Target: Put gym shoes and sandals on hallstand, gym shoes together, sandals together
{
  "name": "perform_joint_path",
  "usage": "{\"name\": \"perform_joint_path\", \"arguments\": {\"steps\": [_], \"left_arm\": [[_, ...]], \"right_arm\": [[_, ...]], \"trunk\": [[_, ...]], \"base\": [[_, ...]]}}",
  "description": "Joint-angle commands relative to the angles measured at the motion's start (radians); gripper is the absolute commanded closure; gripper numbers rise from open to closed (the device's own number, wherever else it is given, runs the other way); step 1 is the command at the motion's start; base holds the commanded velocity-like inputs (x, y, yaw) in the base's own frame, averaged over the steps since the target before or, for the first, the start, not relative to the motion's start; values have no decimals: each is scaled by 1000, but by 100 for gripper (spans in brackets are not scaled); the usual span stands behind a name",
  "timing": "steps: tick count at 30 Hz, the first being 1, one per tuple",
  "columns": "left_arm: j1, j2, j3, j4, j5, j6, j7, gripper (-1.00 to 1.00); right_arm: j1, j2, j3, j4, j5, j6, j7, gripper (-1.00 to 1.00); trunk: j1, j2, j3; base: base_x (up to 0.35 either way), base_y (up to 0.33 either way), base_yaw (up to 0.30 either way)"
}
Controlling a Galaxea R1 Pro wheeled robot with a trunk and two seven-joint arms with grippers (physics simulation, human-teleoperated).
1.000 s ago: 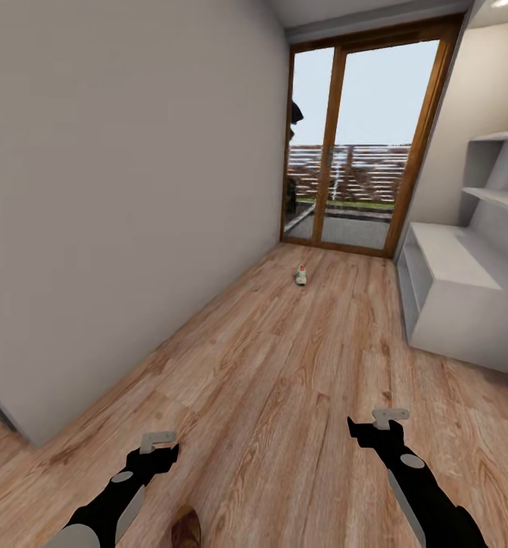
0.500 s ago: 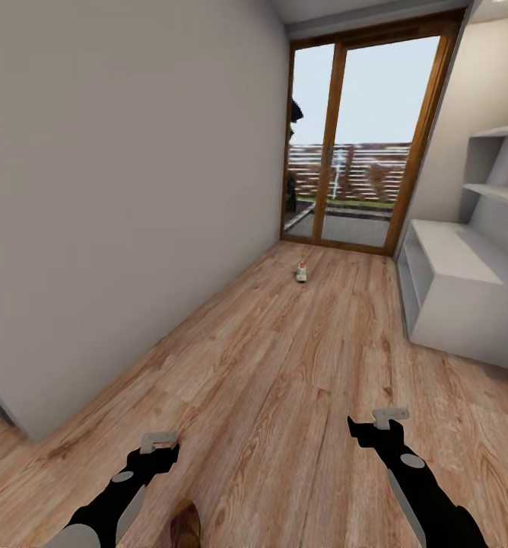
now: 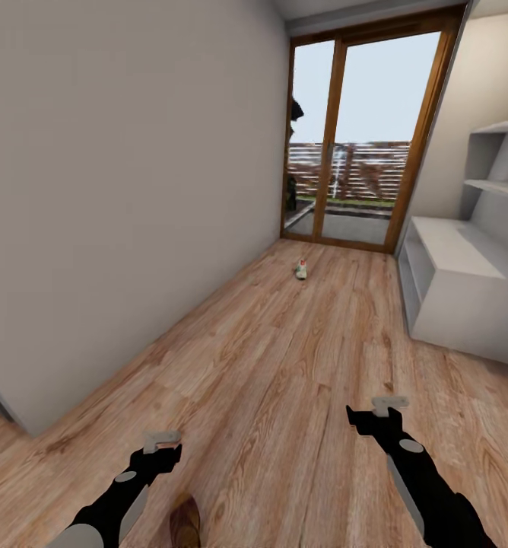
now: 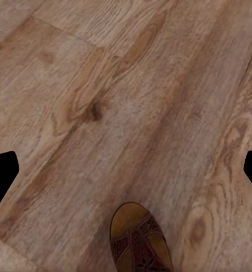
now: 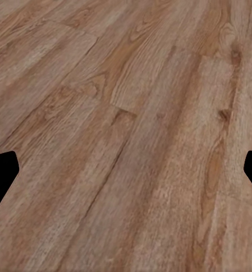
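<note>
A two-armed robot stands in a narrow corridor, both arms held low over the wood-plank floor (image 3: 284, 358). The left gripper (image 3: 161, 445) hangs above bare boards with its jaws spread wide and nothing between them; in the left wrist view its dark fingertips (image 4: 2, 173) sit at opposite edges of the picture. The right gripper (image 3: 382, 415) is likewise wide apart and holds nothing, its fingertips (image 5: 2, 173) framing only floorboards. One brown sandal (image 3: 185, 525) lies on the floor just beside the left arm, near the robot's base; the left wrist view shows its tan footbed and patterned strap (image 4: 140, 241). Far down the corridor, one white sneaker (image 3: 301, 269) with a red heel patch sits on the floor in front of the glass doors (image 3: 360, 137). The pale shoe rack (image 3: 455, 293) stands against the right-hand wall, with two wall shelves (image 3: 497, 156) above it; its flat top is bare.
</note>
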Motion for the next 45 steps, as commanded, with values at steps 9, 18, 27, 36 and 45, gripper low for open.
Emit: {"name": "perform_joint_path", "arguments": {"steps": [9, 18, 27, 36, 45], "left_arm": [[-1, -9, 3, 1, 1, -3, 1, -100], [-1, -9, 5, 1, 1, -3, 3, -100], [-1, -10, 6, 2, 2, -2, 4, -100], [-1, -10, 12, 5, 3, -5, 8, -100], [-2, -19, 14, 7, 114, 1, 56, -100]], "right_arm": [[-51, 5, 0, -220, -5, 246, 22, -100], [-88, 6, -2, -358, -6, 360, 94, -100], [-93, 4, -1, -377, -4, 377, 138, -100], [-93, 4, 0, -380, -4, 380, 148, -100], [-93, 4, -1, -380, -3, 380, 149, -100]], "trunk": [[34, -64, -29], [69, -127, -57], [103, -190, -86], [138, -253, -114], [142, -255, -152]], "base": [[0, 0, 0], [0, 0, 0], [0, 0, 0], [0, 0, 0], [0, 0, 0]]}}
